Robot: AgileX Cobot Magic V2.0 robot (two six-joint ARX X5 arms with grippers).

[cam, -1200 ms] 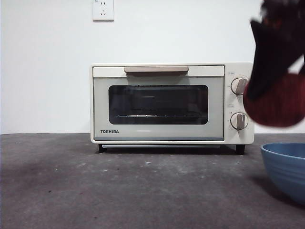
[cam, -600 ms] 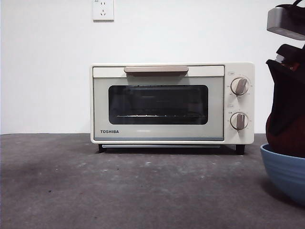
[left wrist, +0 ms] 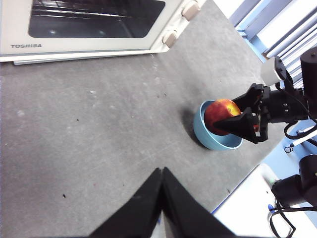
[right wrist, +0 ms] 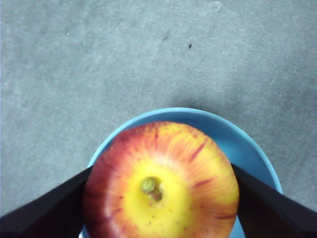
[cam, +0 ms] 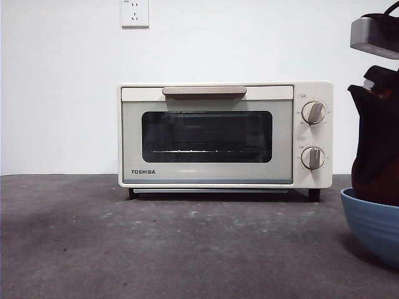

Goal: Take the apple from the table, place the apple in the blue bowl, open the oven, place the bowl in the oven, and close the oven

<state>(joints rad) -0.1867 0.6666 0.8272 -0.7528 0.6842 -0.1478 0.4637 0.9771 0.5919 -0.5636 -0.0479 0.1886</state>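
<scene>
The red and yellow apple [right wrist: 161, 183] sits low inside the blue bowl [right wrist: 198, 119], with my right gripper [right wrist: 158, 206] shut on it, one jaw pressed to each side. In the front view the right gripper [cam: 377, 143] hangs at the right edge over the bowl [cam: 374, 227], and only a dark red part of the apple [cam: 365, 184] shows above the rim. The left wrist view takes in the apple [left wrist: 221, 111], the bowl [left wrist: 210, 139] and the right gripper [left wrist: 245, 121]. My left gripper [left wrist: 161, 171] is shut on nothing, high above the table [left wrist: 99, 129]. The oven [cam: 212, 134] stands with its door closed.
A wall socket [cam: 134, 12] sits on the white wall behind the oven. The table's right edge [left wrist: 247, 173] runs close beside the bowl, with a white surface and cables beyond it.
The right gripper has come down with the apple from above the bowl into it. Over the last half second it has hardly moved. The oven is unchanged.
</scene>
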